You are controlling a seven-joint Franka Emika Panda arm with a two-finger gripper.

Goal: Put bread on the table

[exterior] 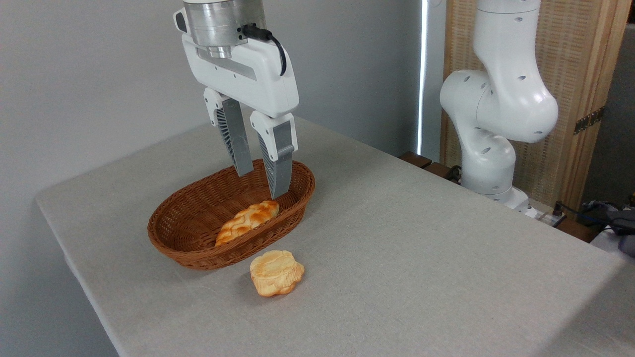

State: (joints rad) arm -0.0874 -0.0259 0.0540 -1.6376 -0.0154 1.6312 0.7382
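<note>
One view only, the fixed camera. Landmark: the wicker basket (231,217).

Progress — looks essentially done. The bread (277,272), the small round lobed bun, lies flat on the desk (421,248), just in front of the basket's near rim, close to it but I can't tell whether it touches the wicker. Nothing is on top of it and nothing is gripping it. A longer braided loaf (247,221) sits inside the basket, leaning against the near wall; not the task item, untouched.

Left to do, as I judge it: nothing on the bun itself. At most, retract the arm clear of the basket.

The hand (262,184) hangs above the basket's far half, fingers pointing down, tips well above the rim, though as seen from here just above the far end of the braided loaf. Jaws are fully open — a clear gap between the two fingers. Nothing between them; it holds nothing. No visible contact with basket or loaf, though depth from this angle is hard to read.

The bread is well apart from the hand, on the opposite side of the basket's near rim.

Arm base stands beyond the desk's far right edge, well away from the basket.
</note>
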